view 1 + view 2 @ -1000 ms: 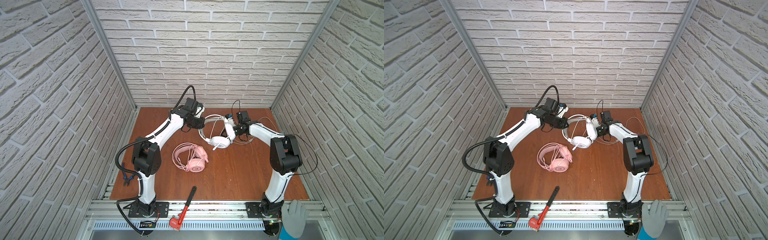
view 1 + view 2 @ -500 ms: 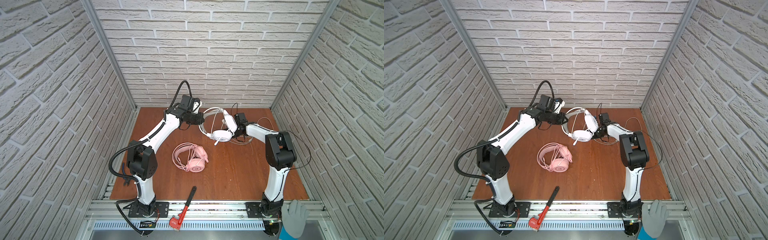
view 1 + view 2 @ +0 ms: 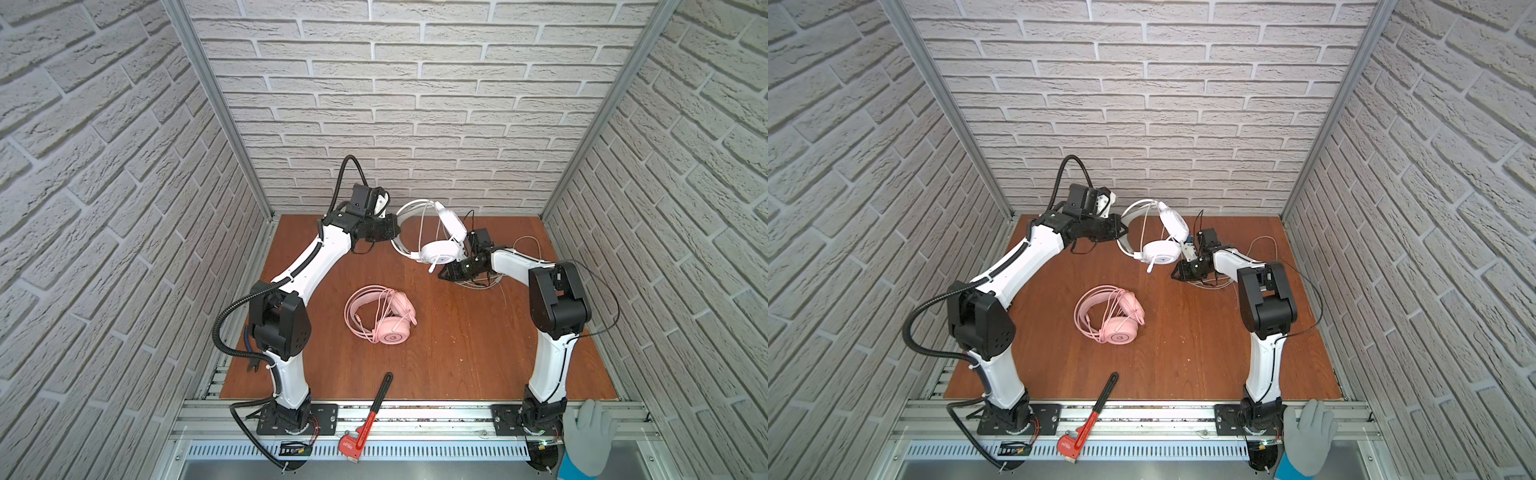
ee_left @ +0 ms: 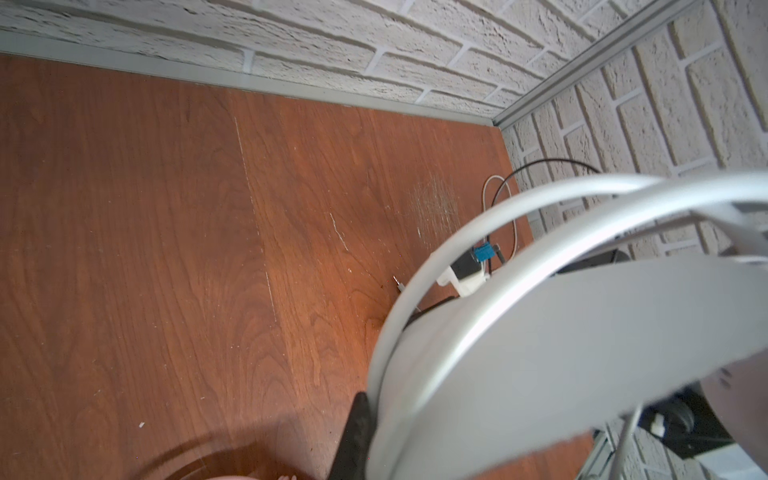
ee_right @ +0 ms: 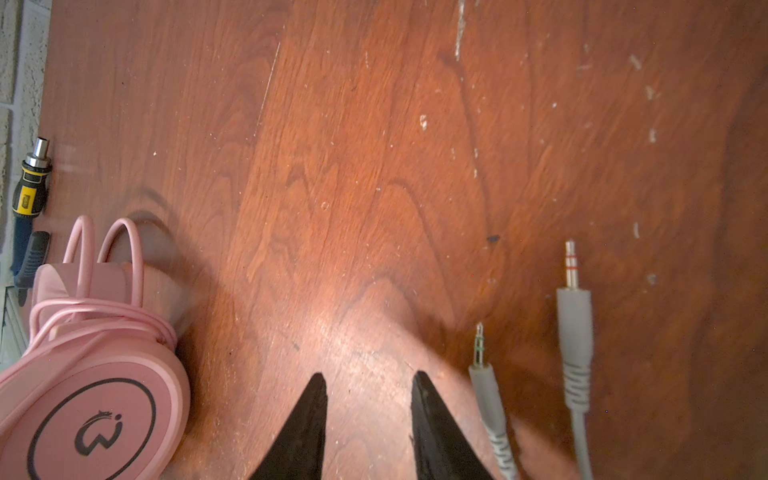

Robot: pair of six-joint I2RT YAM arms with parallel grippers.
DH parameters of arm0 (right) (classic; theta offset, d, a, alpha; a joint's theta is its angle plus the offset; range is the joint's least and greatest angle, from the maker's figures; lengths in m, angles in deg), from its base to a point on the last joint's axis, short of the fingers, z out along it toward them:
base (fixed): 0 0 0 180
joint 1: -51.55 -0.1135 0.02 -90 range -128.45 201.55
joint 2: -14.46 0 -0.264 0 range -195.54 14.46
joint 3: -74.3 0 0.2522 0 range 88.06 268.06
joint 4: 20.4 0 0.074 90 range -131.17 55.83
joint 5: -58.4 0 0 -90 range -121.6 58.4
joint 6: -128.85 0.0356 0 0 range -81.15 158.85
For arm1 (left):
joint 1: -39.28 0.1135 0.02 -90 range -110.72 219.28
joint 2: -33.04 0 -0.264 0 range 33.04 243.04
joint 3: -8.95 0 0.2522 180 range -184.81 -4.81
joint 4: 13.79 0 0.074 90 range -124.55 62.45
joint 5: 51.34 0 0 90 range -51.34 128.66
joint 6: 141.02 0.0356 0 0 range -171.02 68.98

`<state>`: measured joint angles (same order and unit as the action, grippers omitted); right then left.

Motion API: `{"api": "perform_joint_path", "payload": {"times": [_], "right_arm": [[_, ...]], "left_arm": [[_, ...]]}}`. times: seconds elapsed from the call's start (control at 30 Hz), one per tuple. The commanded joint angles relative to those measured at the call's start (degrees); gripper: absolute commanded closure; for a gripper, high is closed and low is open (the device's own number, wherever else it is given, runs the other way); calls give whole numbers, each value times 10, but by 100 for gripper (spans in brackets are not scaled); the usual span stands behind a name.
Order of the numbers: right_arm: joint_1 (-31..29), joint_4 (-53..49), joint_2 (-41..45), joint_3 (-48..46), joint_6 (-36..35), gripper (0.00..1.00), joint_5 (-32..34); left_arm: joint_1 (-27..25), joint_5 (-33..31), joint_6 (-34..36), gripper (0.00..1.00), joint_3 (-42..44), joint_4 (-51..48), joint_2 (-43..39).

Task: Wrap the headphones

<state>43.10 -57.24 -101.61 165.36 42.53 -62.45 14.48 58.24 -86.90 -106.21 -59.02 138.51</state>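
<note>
Brown wooden tabletop (image 3: pixel 457 353): pink over-ear headset (image 3: pixel 390 320) lies centre, cable wound. Left gripper (image 3: pixel 395 232) clamps white headset (image 3: pixel 440 251) by its band, raised at rear. Right gripper (image 5: pixel 368 374), part-open, empty, should pinch a grey jack plug (image 5: pixel 573 316) squarely.

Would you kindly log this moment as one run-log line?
left jaws: shut on white headset, aloft | right jaws: open, empty, beside grey plugs | pink headset: on table
</note>
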Motion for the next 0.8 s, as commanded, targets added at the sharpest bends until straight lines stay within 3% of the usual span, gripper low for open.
{"api": "perform_joint_path", "payload": {"times": [0.0, 0.37, 0.77], "right_arm": [[0, -4, 9, -24, 9, 65, -13], [-1, 7, 23, -69, 18, 69, -19], [-2, -33, 74, -99, -7, 73, 1]], "left_arm": [[7, -1, -36, 100, 6, 71, -22], [30, -30, -85, 100, 28, 112, -27], [40, -119, -125, 100, 52, 138, -19]]}}
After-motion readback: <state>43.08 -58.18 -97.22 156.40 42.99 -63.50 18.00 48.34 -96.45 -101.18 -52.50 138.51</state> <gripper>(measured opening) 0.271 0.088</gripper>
